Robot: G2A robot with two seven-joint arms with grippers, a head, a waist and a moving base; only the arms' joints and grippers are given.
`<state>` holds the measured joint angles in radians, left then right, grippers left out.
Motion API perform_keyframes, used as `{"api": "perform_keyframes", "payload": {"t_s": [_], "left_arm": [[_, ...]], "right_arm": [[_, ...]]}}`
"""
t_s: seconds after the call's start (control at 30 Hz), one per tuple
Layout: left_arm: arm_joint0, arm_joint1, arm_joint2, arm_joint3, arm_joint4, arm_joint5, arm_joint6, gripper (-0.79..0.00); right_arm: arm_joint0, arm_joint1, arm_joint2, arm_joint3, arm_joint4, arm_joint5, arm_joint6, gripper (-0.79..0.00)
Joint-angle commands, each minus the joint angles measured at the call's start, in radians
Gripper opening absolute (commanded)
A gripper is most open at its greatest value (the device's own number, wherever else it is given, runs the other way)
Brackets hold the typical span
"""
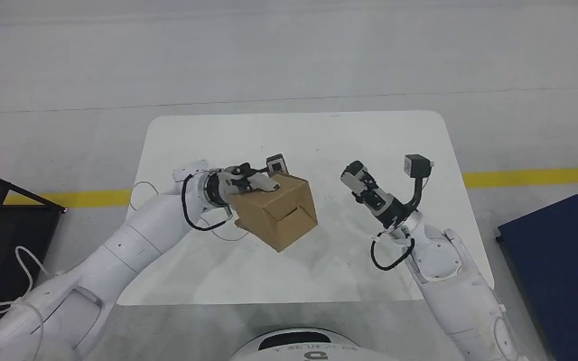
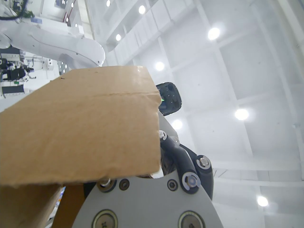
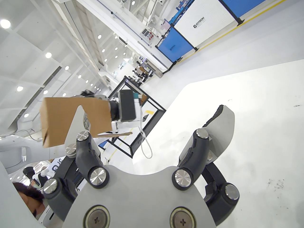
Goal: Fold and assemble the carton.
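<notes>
Carton [image 1: 278, 213] gripped at its edge by left hand [image 1: 265, 182]; right hand [image 1: 355, 171] spread wide, apart.

You're in a factory hall, high ceiling [image 2: 249, 77] with round lamps [image 2: 213, 33], blue partition panels [image 3: 174, 42], yellow line [image 1: 519, 177] on the floor [image 1: 271, 54].

The carton [image 1: 280, 214] is hanging over the middle of the tabletop [image 1: 379, 135], raised off its surface. The left hand [image 1: 260, 180] is clamping the carton's far left edge, reaching in from the tabletop's left side. The right hand [image 1: 355, 173] is hovering to the carton's right, apart from it, fingers [image 3: 223, 124] spread, above the tabletop's right half.
</notes>
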<state>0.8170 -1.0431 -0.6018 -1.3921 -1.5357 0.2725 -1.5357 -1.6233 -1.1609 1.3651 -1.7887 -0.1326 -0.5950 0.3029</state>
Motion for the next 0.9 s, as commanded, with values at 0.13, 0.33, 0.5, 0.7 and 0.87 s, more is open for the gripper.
{"api": "perform_keyframes", "payload": {"t_s": [0.13,0.33,0.5,0.7,0.87], "left_arm": [[-0.014,-0.01,0.011,-0.02,0.014,-0.004,0.0,-0.785],[-0.014,-0.01,0.011,-0.02,0.014,-0.004,0.0,-0.785],[-0.014,-0.01,0.011,-0.02,0.014,-0.004,0.0,-0.785],[-0.014,-0.01,0.011,-0.02,0.014,-0.004,0.0,-0.785],[-0.039,0.001,-0.005,0.009,0.168,0.042,0.17,-0.785]], "right_arm": [[-0.008,0.0,0.01,-0.007,-0.025,0.015,-0.02,0.0],[-0.008,0.0,0.01,-0.007,-0.025,0.015,-0.02,0.0],[-0.009,0.0,0.017,-0.005,-0.031,0.022,-0.033,0.0],[-0.009,0.0,0.017,-0.005,-0.031,0.022,-0.033,0.0],[-0.009,0.0,0.017,-0.006,-0.034,0.03,-0.036,0.0]]}}
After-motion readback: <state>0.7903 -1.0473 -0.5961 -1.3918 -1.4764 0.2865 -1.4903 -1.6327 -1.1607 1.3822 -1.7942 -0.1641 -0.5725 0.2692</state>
